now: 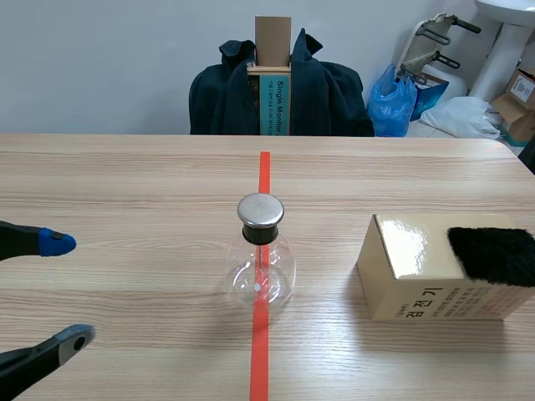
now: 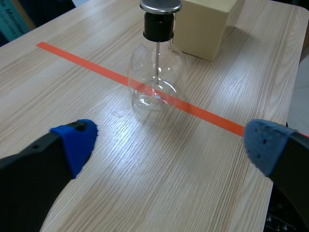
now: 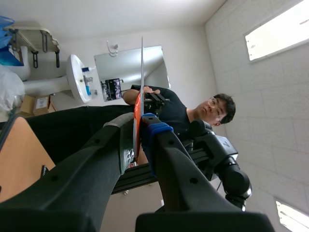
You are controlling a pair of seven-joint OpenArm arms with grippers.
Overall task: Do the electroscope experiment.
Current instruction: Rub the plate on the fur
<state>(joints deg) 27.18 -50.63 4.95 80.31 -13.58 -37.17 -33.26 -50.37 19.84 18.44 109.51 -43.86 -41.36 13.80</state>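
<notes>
Left claw [image 1: 67, 291]: low at the left side of the desk [image 1: 125, 184], my fingers spread wide apart. Glass flask [image 1: 261, 269] with metal cap [image 1: 260, 210] stands upright on the red tape line [image 1: 264, 171], mid-desk, ahead of my left claw and apart from it. Cardboard box [image 1: 410, 276] sits right of the flask, not touching it; a black furry pad [image 1: 493, 255] lies on top. Right claw [image 3: 140, 123]: aimed up into the room, clamped on a thin flat strip [image 3: 141, 72] that stands upright between my pads.
</notes>
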